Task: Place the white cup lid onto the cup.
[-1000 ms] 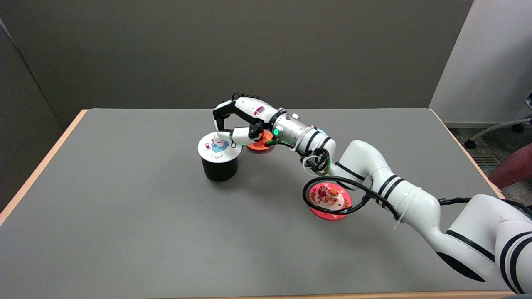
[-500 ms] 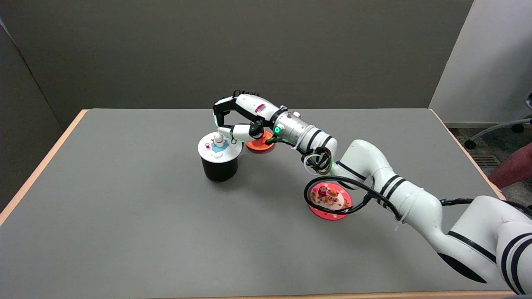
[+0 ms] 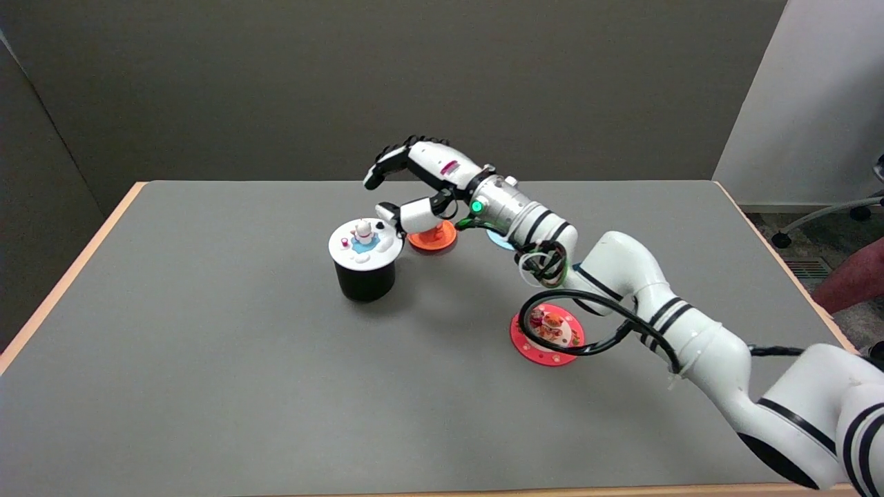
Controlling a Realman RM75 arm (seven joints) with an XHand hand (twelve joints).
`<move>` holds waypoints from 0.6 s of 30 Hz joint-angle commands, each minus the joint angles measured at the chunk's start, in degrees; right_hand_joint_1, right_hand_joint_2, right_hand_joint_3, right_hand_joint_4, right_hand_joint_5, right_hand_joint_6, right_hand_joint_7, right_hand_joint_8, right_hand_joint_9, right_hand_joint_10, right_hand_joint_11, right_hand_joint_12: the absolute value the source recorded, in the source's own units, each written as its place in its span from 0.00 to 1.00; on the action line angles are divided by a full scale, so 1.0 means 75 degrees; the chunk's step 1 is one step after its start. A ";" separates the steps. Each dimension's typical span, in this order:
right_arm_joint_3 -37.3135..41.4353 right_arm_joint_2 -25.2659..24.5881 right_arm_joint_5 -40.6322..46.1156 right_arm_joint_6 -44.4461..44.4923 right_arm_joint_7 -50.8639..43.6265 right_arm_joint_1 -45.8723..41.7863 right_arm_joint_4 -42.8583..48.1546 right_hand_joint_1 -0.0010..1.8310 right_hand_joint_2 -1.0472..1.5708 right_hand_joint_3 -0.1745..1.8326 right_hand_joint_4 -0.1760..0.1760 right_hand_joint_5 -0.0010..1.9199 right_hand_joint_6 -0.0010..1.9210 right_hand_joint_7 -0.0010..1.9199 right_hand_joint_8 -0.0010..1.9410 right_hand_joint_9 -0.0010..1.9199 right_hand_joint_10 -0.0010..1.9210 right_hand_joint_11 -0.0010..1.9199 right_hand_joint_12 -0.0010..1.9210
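The white cup lid (image 3: 365, 244), a round disc topped with a small moulded figurine and blue patch, sat squarely on the black cylindrical cup (image 3: 365, 278), so the placing looked done. The robot hand (image 3: 407, 186) hovered just beside it with fingers spread, holding nothing. Flat orange (image 3: 432, 239) and red (image 3: 545, 335) lids lay on the matte grey surface (image 3: 207, 345), likely distractors.

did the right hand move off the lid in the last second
Yes. The right hand has let go of the white cup lid, opened, and drawn up and to the right of the black cup, which has not shifted.
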 commanded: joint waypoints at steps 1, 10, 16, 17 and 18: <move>0.3159 0.0129 -0.1379 0.0808 -0.0016 -0.2267 -0.3268 0.50 0.68 0.50 0.00 0.42 0.20 0.38 0.14 0.29 0.12 0.20 0.15; 0.4502 -0.0049 -0.1816 0.0215 0.0037 -0.3393 -0.4048 0.47 0.66 0.57 0.02 0.42 0.22 0.41 0.12 0.33 0.12 0.20 0.19; 0.4972 0.0054 -0.1503 -0.0229 0.0005 -0.3681 -0.4229 0.46 0.66 0.57 0.00 0.43 0.22 0.42 0.12 0.34 0.11 0.21 0.20; 0.5076 0.0072 -0.1503 -0.0229 0.0005 -0.3714 -0.4290 0.46 0.66 0.57 0.00 0.43 0.22 0.42 0.12 0.34 0.11 0.21 0.20; 0.5168 0.0094 -0.1500 -0.0229 0.0020 -0.3749 -0.4321 0.46 0.66 0.57 0.00 0.43 0.22 0.42 0.12 0.34 0.12 0.22 0.21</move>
